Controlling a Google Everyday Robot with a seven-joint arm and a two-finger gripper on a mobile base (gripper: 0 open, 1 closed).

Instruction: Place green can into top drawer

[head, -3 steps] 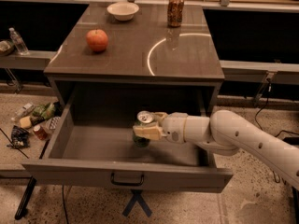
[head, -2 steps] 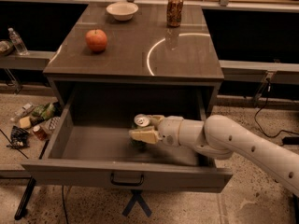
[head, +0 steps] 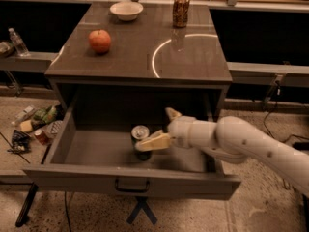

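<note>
Top drawer is pulled out under the desk's front edge. Green can stands upright inside it, about mid-width. Gripper reaches in from the right with its fingers spread apart, and the near finger crosses the can's front. Apple sits by the desk's left edge.

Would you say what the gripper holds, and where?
Apparently nothing: the open gripper, inside the grey-brown top drawer, has one finger beside the dark green can.
</note>
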